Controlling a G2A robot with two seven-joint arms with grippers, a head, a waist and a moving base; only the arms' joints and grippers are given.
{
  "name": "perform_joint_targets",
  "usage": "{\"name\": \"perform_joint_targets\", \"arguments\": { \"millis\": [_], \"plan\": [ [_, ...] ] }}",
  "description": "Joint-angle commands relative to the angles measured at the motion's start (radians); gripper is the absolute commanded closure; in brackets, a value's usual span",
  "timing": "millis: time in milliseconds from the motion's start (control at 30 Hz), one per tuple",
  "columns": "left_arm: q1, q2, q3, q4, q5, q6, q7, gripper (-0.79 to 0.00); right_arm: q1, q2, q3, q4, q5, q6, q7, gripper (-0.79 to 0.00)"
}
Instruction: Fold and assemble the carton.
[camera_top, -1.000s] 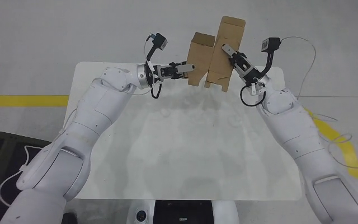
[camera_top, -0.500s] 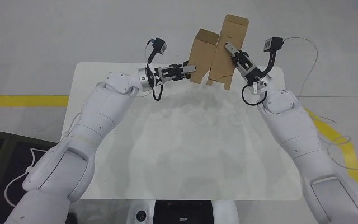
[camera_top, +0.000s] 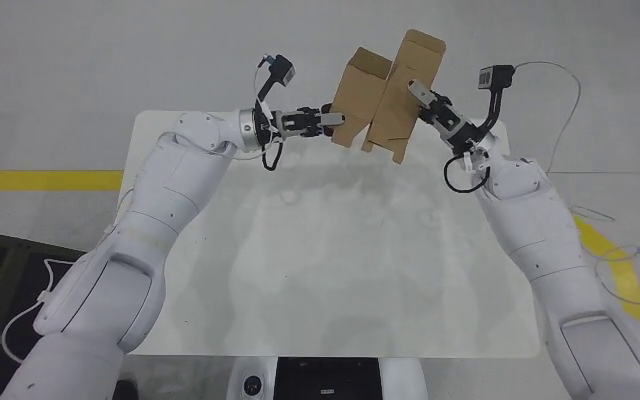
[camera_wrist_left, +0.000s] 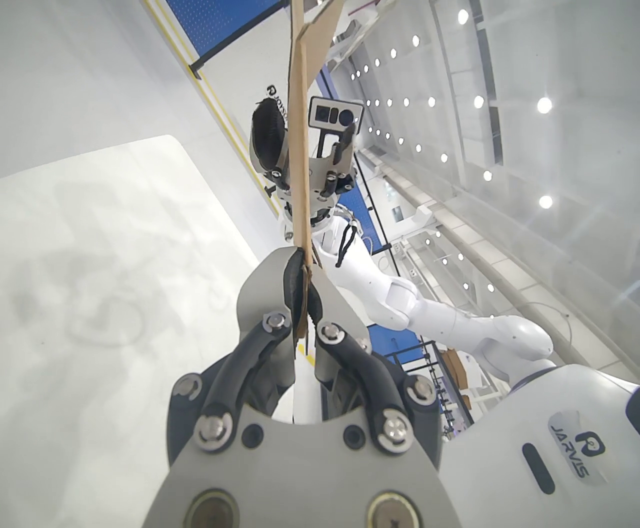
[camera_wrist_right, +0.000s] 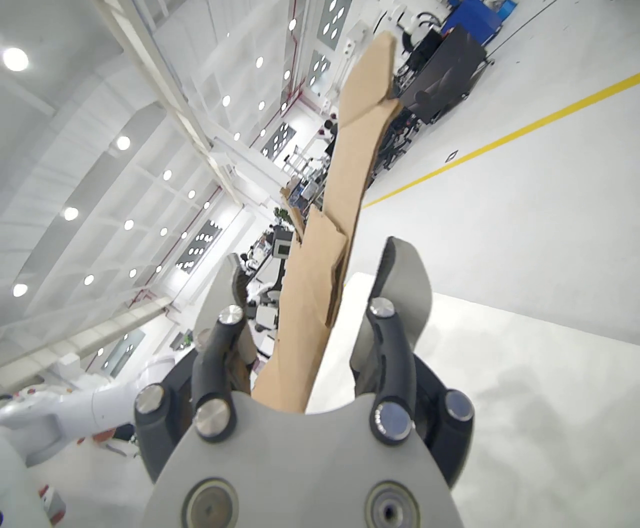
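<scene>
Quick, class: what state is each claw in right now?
Left claw: closed, pinching an edge of the carton.
Right claw: open, straddling the carton without clamping it.

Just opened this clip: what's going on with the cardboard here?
The robot has a brown cardboard carton lifted in the air near the far side of the white table, with one arm on each side of it. The left hand is pinched shut on one edge of the carton. The right hand has its fingers spread, with the cardboard running between them. The carton is not yet shaped into a closed box.
</scene>
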Motion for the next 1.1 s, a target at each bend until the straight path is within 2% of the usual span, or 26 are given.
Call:
{"name": "perform_joint_targets", "arguments": {
  "millis": [0, 167, 267, 567, 967, 1067],
  "plan": [
    [-0.013, 0.005, -0.006, -0.001, 0.001, 0.036, -0.055, 0.0, 0.007, 0.004, 0.005, 0.007, 0.034, -0.032, 0.097, -0.785],
    [-0.016, 0.02, -0.032, -0.015, -0.039, 0.133, -0.153, 0.0, 0.02, 0.015, 0.01, 0.031, 0.157, -0.068, 0.356, -0.785],
    [-0.002, 0.033, -0.049, -0.042, -0.062, 0.182, -0.201, 0.0, 0.018, 0.023, 0.009, 0.024, 0.206, -0.023, 0.425, -0.785],
    [0.045, 0.082, -0.079, -0.148, -0.031, 0.312, -0.332, 0.0, -0.027, 0.071, 0.008, -0.071, 0.242, 0.071, 0.519, -0.785],
    [0.081, 0.129, -0.106, -0.219, -0.015, 0.335, -0.354, 0.0, -0.087, 0.131, 0.011, -0.161, 0.325, 0.17, 0.618, -0.785],
    [0.087, 0.135, -0.098, -0.246, -0.009, 0.339, -0.358, 0.0, -0.093, 0.137, -0.001, -0.184, 0.354, 0.188, 0.636, -0.733]
  ]
}}
